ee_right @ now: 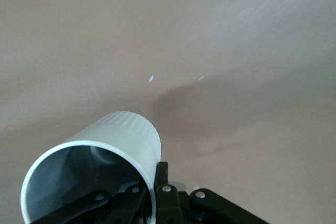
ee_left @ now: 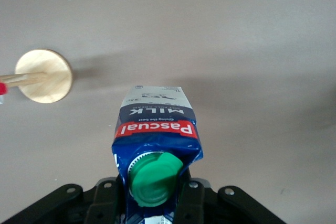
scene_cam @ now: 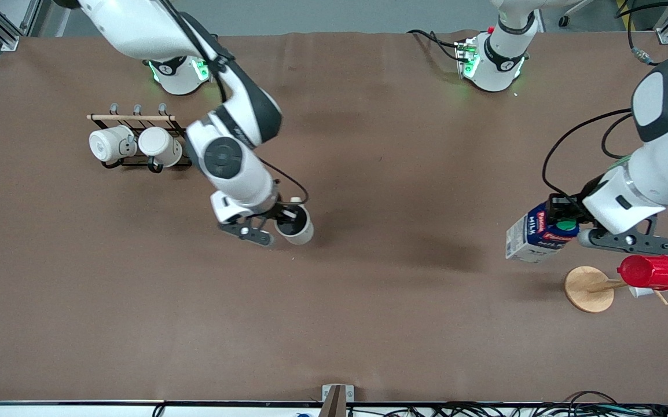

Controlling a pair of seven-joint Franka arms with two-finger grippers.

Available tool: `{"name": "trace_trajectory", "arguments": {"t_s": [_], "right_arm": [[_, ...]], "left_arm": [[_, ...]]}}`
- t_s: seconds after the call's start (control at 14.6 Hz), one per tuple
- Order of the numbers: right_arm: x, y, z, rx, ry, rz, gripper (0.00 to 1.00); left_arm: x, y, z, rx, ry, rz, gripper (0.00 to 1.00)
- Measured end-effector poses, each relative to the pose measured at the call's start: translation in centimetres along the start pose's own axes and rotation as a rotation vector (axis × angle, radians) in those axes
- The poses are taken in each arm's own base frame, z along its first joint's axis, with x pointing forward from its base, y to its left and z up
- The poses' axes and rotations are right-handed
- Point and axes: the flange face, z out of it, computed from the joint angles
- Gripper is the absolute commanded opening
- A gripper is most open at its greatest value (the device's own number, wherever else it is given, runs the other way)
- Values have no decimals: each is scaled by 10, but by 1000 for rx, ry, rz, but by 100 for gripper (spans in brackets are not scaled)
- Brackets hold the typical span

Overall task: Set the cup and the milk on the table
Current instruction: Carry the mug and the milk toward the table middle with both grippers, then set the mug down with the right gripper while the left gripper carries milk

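1. Brown matte table (scene_cam: 369,324) fills the front view; metal frame bits at the corners, cables along the near edge.
2. Right gripper (scene_cam: 281,223) is clamped on the cup (scene_cam: 296,227) by its rim, over the table's middle; cup looks tilted, shadow below, so prob. not set down yet.
3. Left gripper (scene_cam: 565,227) is closed on the milk (scene_cam: 533,234) at its capped top, carton held aloft over the left arm's end, above and beside the wooden disc (scene_cam: 588,288).
4. Progress: both items grasped and carried; lowering + release left for each.
5. Also there: rack w/ two white mugs (scene_cam: 135,146) near right arm's base; red cup (scene_cam: 650,271) on the disc's peg stand.
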Motion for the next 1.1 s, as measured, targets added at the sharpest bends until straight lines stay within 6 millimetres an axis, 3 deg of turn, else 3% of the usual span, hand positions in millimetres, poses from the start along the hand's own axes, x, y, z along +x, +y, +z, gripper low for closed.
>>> {"name": "trace_trajectory", "arguments": {"t_s": [0.14, 0.27, 0.55, 0.76, 0.82, 0.89, 0.96, 1.03, 1.1], "right_arm": [[-16, -28, 25, -6, -1, 14, 1], [-29, -43, 42, -14, -11, 15, 1], [-49, -53, 63, -46, -4, -12, 4], [-57, -60, 74, -24, 10, -33, 6], [-59, -61, 77, -30, 20, -46, 19], [-61, -62, 80, -38, 30, -60, 47], [-62, -62, 82, -43, 37, -68, 83], [-62, -62, 84, -46, 39, -71, 100], [-62, -62, 84, -45, 40, -71, 100]], "left_arm": [[2, 19, 8, -6, -13, 16, 32], [4, 36, 19, -9, -29, 27, 32], [4, 78, 31, -7, -49, -26, 32], [0, 132, 51, -2, -75, -66, 32], [-2, 149, 60, 0, -84, -76, 32], [-2, 161, 68, 0, -90, -79, 32], [-1, 170, 76, -3, -90, -73, 32], [1, 178, 83, -7, -86, -75, 32], [3, 184, 90, -12, -79, -88, 32]]}}
